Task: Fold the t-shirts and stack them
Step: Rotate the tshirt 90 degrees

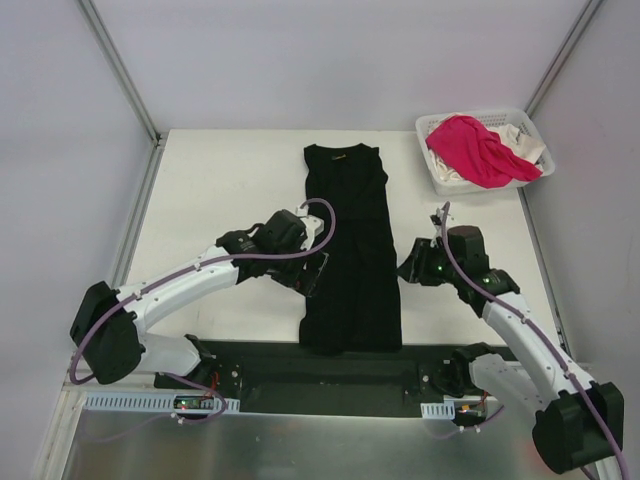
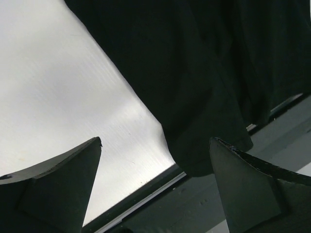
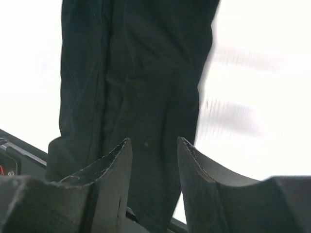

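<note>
step: we're mid-fold on the black tee [image 1: 348, 250]; it's already narrowed to a long strip, sides tucked in. Lengthwise fold not yet done, we judge.
black tee: lies flat on table [image 1: 220, 180] centre, collar at 12 o'clock, hem at 6 o'clock by the near edge.
pink tee: [image 1: 478, 148] heaped in basket [image 1: 440, 180] at 1–2 o'clock, unfolded.
white tee: [image 1: 520, 142] under/beside pink one, same basket.
left gripper: [image 2: 155, 155] at 9 o'clock of the strip's lower half; jaws spread wide, nothing between them, cloth edge just ahead.
right gripper: [image 3: 154, 153] at 3 o'clock of strip; jaws abt half open, empty, hanging over the cloth.
next: we think both need hem corners at 6 o'clock, pinch, carry toward collar at 12 w/o skewing the strip.
risk: top layer only gets caught, tucked sides spill out.
</note>
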Motion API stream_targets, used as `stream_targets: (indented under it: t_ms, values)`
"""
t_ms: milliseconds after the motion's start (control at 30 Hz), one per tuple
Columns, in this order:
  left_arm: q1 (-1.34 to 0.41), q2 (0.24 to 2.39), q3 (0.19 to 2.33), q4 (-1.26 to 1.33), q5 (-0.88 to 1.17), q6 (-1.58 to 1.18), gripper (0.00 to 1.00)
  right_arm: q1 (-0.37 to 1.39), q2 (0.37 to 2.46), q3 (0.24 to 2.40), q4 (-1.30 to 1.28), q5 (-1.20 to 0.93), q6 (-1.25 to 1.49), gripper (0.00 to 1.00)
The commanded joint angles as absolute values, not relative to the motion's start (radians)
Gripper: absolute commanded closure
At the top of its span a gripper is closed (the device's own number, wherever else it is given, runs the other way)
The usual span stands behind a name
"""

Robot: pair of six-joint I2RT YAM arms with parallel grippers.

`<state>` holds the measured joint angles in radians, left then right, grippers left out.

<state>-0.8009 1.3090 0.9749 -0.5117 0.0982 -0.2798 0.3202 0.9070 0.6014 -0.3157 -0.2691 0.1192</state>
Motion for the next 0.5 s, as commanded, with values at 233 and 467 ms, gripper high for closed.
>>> stream_targets:
  t_ms: [233,467]
  values:
    - [-0.874,1.232,0.931,-0.525,0.143,-0.310,0.07,0.333,0.978,0.613,-0.318,-0.264,0.114,0.54]
    - [-0.907,1.241,0.896,-0.578,0.193,-0.356,0.07,0.344,1.054,0.641,-0.281,-0.275,0.114,0.53]
